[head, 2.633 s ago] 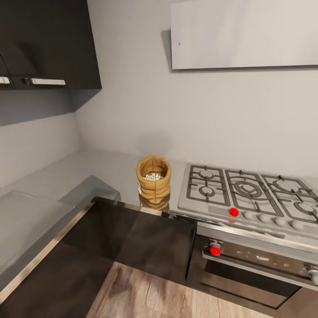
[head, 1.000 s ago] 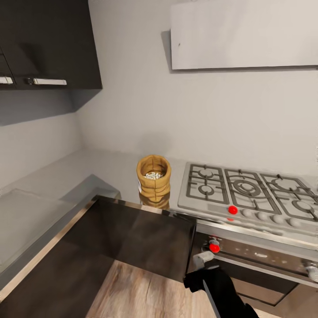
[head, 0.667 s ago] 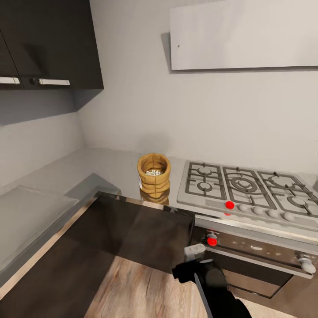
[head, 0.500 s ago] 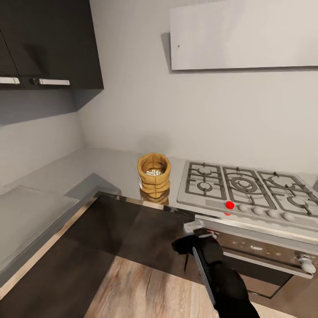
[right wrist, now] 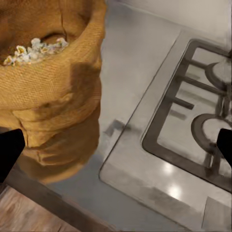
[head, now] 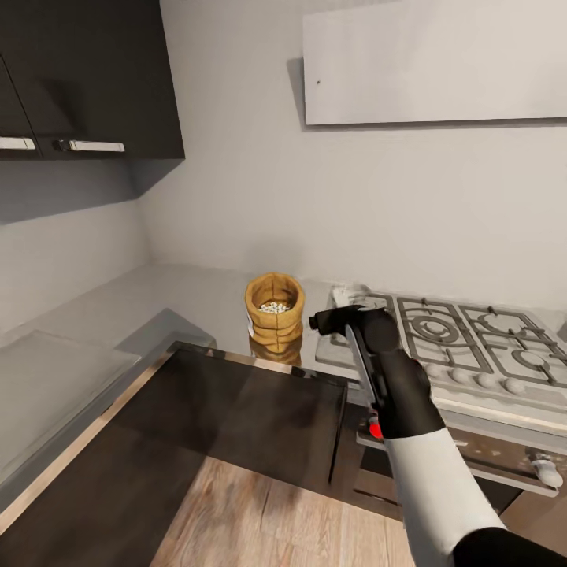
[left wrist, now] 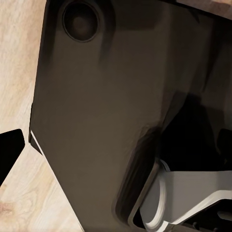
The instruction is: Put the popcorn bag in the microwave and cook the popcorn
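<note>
Head view: the right arm reaches up and forward, its gripper (head: 340, 309) over the gas hob's (head: 441, 339) near-left corner, just beside the popcorn bag (head: 274, 312) standing upright on the worktop (head: 181, 295); jaw spread unclear.

Right wrist view: bag (right wrist: 48, 82) open-topped with popcorn (right wrist: 34, 48) inside; the gripper's fingertips sit at opposite edges, wide apart.

Left wrist view: dark robot body panel (left wrist: 96, 121) over wooden floor (left wrist: 19, 58).

Popcorn bag (head: 274, 321) stands on the countertop (head: 189, 295) near its front edge, popcorn (head: 273, 307) in it. Hob (head: 457, 339) just right of the bag, oven (head: 472, 465) below the hob. I've got the right gripper (head: 337, 303) over the hob's left edge, just right of the bag, apart from it.
</note>
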Robot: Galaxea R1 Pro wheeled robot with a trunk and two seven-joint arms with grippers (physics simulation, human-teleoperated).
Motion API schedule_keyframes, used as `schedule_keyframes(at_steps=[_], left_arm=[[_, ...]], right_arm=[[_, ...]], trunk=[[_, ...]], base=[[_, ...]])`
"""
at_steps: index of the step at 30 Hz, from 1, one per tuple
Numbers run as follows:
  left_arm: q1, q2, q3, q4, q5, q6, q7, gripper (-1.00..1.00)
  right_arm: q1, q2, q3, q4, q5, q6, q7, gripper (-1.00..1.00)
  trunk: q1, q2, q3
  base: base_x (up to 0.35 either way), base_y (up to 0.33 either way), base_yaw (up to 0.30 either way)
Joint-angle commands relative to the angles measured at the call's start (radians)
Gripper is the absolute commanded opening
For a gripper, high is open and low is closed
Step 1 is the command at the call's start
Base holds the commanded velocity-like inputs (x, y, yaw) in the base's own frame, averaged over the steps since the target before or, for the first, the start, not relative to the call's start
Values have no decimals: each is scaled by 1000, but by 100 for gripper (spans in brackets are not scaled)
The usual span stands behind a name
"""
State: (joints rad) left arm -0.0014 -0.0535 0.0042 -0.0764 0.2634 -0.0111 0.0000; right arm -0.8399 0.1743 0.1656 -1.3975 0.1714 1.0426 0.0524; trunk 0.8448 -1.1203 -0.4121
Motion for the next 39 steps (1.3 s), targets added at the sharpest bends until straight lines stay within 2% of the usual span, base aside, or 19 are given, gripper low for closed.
schedule_keyframes(at_steps=[1, 4, 6, 8, 9, 18, 20, 22, 30, 39], left_arm=[[0, 0, 1, 0, 5, -1, 0, 100], [0, 0, 3, 0, 5, -1, -1, 100], [0, 0, 3, 0, 5, -1, -1, 100], [0, 0, 3, 0, 5, 0, -2, 100], [0, 0, 3, 0, 5, 0, -3, 100], [0, 0, 1, 0, 5, 0, -3, 100], [0, 0, 3, 0, 5, 0, -3, 100], [0, 0, 3, 0, 5, 0, -3, 100], [0, 0, 3, -3, 6, 0, -2, 100], [0, 0, 3, -3, 7, 0, -2, 100]], right_arm=[[-32, 0, -11, 31, 6, 5, -9, 100], [-171, 0, -83, 222, 4, 5, -69, 100], [-257, 0, -132, 344, 5, 5, -82, 100], [-380, 0, -178, 489, 5, 5, -96, 100], [-442, 0, -186, 549, 5, 5, -147, 100], [-462, 0, -199, 551, 5, 5, -175, 100], [-462, 0, -233, 551, 6, 5, -176, 100], [-462, 0, -292, 552, 7, 5, -177, 100], [-462, 0, -298, 545, 9, 5, -179, 100], [-462, 0, -297, 542, 8, 5, -185, 100]], trunk=[[0, -1, -1], [0, -1, -1], [0, -1, -1], [0, -1, -1], [0, -1, -1], [0, -1, -1], [0, -1, -1], [0, -1, -1], [0, -1, -1], [0, -1, -1]], base=[[0, 0, 0], [0, 0, 0], [0, 0, 0], [0, 0, 0], [0, 0, 0], [0, 0, 0], [0, 0, 0], [0, 0, 0], [0, 0, 0], [0, 0, 258]])
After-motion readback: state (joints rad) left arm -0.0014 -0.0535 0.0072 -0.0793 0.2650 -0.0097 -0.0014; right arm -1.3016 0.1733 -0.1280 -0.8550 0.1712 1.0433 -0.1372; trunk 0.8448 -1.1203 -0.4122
